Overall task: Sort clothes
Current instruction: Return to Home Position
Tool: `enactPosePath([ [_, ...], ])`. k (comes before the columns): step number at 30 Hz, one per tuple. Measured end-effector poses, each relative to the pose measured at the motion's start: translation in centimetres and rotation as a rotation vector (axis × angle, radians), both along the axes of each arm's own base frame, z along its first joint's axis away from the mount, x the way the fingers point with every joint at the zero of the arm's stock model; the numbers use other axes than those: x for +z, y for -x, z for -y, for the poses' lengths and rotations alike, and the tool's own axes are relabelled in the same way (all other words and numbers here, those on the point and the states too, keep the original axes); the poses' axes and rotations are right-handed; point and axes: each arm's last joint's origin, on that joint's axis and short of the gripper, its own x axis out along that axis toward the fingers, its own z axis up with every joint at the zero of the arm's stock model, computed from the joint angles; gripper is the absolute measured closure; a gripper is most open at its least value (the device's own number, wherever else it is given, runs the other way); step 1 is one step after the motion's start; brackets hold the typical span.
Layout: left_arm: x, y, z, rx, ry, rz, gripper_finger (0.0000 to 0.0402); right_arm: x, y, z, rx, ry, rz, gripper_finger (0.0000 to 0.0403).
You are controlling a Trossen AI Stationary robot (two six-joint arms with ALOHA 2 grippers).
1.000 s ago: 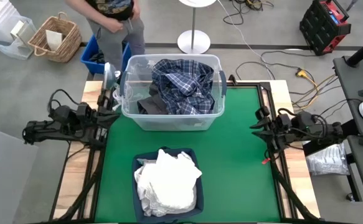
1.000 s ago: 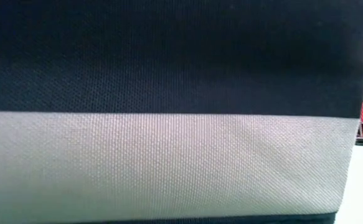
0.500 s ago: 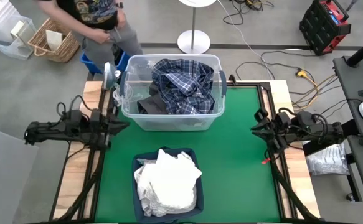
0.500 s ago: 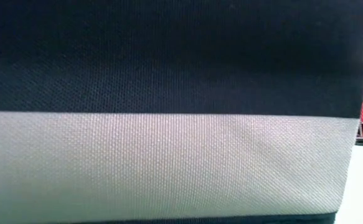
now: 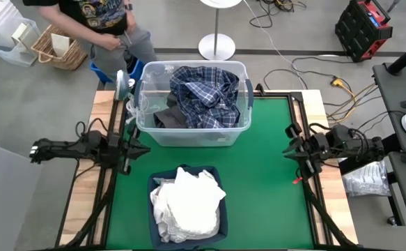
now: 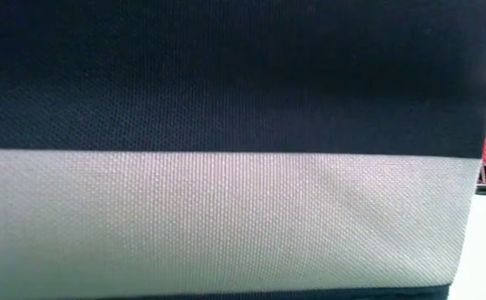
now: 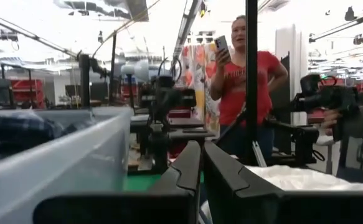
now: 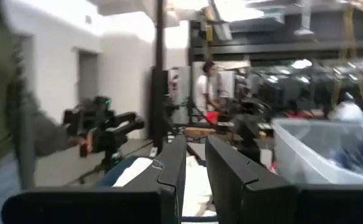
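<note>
Two finger pairs hold nothing, left fingers [image 7: 184, 174] closed at the left edge of the surface [image 5: 265, 188], right fingers [image 8: 172, 171] slightly parted at its right edge, with plaid shirt [image 5: 203, 94] in tub [image 5: 189, 136] and white clothes [image 5: 189, 202] in bin [image 5: 162, 178].

The crumpled fabric shirt [image 5: 203, 94] is blue-and-white plaid; the folded garment [image 5: 169, 118] is dark grey. The rectangular plastic tub [image 5: 189, 137] is clear. The fabric garments [image 5: 189, 202] are white, their fabric bin [image 5: 162, 179] navy with a pale grey band. The table [image 5: 265, 174] is green, edged in light wood.
</note>
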Motion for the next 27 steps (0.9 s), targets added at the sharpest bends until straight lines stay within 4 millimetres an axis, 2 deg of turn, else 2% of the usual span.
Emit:
enactPosePath([
  [3,-0.7,0.0,0.0,-0.002,0.006,-0.008,0.0402,-0.1,0.1,-0.2,0.043,0.085,0.018,0.0351],
  [6,-1.4,-0.1,0.0,-0.005,0.011,-0.017,0.0402,-0.4,0.0,-0.2,0.050,0.091,-0.011,0.0351],
  [12,-1.2,0.1,0.2,-0.055,-0.031,0.011,0.0402,-0.9,-0.1,-0.2,0.029,0.105,-0.021,0.0351],
  [19,-2.1,-0.1,0.2,-0.076,-0.018,-0.089,0.0402,-3.8,-1.2,-0.1,0.000,0.043,-0.108,0.0351],
  [24,-2.4,-0.2,0.2,-0.071,-0.037,-0.113,0.0402,-5.8,-1.9,-0.1,-0.003,0.041,-0.029,0.0351],
  [27,-2.7,-0.2,0.2,-0.071,-0.038,-0.153,0.0402,-5.8,-2.0,-0.1,-0.018,0.048,-0.023,0.0351],
])
